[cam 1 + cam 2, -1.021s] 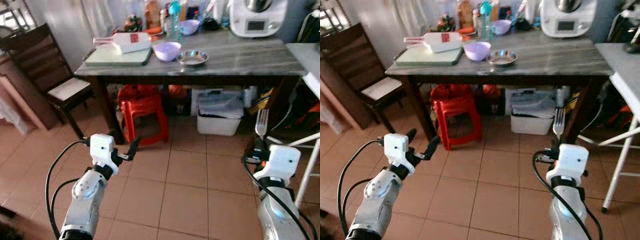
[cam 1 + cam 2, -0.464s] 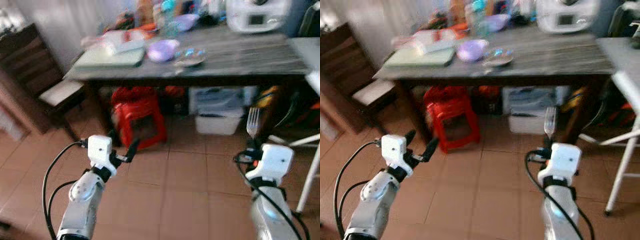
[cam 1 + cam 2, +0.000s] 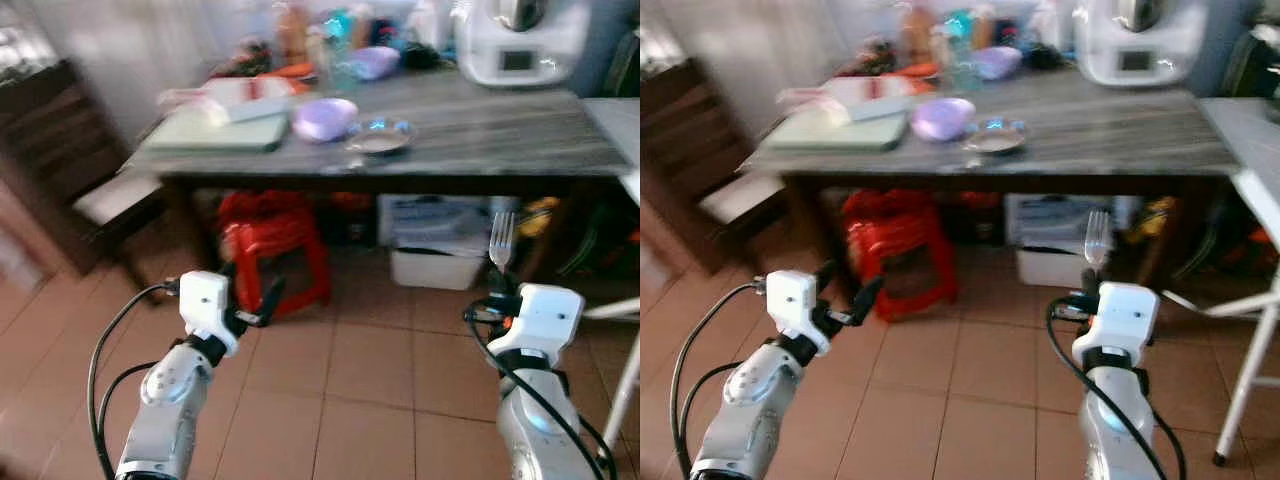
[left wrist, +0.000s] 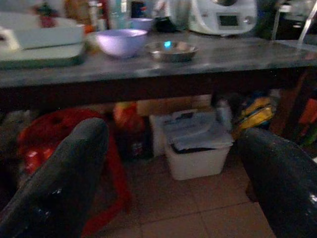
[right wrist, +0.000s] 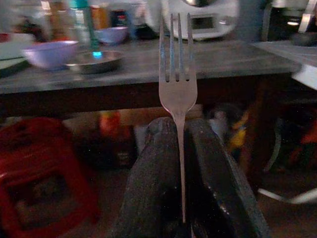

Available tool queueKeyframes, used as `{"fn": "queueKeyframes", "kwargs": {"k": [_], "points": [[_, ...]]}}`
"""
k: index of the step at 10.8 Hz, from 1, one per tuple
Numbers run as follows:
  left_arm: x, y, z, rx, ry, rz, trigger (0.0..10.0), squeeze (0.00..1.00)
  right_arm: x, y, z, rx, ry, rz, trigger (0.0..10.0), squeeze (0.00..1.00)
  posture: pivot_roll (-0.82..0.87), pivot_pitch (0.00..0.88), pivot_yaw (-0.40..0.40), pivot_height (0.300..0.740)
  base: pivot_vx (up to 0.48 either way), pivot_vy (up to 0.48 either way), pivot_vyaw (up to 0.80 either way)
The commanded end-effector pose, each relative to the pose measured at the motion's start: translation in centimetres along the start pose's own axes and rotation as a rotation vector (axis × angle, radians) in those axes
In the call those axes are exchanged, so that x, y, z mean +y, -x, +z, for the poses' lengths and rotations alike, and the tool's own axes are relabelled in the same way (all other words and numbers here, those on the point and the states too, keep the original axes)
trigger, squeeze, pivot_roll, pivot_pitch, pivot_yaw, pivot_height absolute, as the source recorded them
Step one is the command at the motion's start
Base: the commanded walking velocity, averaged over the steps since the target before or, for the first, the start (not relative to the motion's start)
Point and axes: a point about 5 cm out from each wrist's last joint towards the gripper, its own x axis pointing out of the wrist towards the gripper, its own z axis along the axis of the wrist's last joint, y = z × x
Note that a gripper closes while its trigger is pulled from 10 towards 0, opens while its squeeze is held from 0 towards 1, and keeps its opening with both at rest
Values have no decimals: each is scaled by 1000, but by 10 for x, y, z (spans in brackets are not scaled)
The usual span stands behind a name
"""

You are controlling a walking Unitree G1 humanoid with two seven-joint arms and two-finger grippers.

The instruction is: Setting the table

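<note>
The right gripper [image 5: 179,148] is clamping a metal fork [image 5: 177,84] by its handle, the two black fingers [image 5: 148,173] pressing against it from either side, and the tines are pointing upward and toward the table. In the head views the fork [image 3: 500,240] is standing upright above the right wrist, held over the tiled floor [image 3: 370,370] short of the table edge. The left gripper [image 3: 252,300] is hovering over the floor with its fingers [image 4: 64,173] spread wide apart and nothing between them. Ahead, a grey stone-topped table [image 3: 500,140] is carrying a lilac bowl [image 3: 324,118] with a shallow metal dish [image 3: 378,136] just beside it, a green cutting board [image 3: 210,130] to the robot's left of the bowl, and a white kitchen appliance [image 3: 515,40] at the far edge. A red plastic stool [image 3: 270,240] and an open white storage bin [image 3: 440,245] are sitting beneath the table. A dark wooden chair [image 3: 90,180] is standing at the table's left end. The head views are showing slight blur.
</note>
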Motion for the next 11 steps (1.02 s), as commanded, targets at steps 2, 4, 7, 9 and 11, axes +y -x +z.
{"fn": "queueKeyframes", "kwargs": {"k": [2,4,7,9,11], "points": [[-8,-4,3,-4,3,-38,10000,0,-3,0,4,-12,12,-9,10000,0,31,13,106,740,358,0,0],[-9,-5,3,-1,4,-45,10000,0,-2,-1,4,-14,10,-9,10000,0,33,12,108,740,364,0,0],[-9,-5,3,2,3,-47,10000,0,1,-1,4,-13,8,1,10000,0,37,12,108,740,358,0,0],[-10,-5,3,5,4,-50,10000,0,2,-2,4,-13,7,3,10000,0,37,14,109,740,362,0,203],[-10,-6,3,7,3,-51,10000,0,3,-3,4,-14,3,6,10000,0,40,13,109,740,360,0,0]]}}
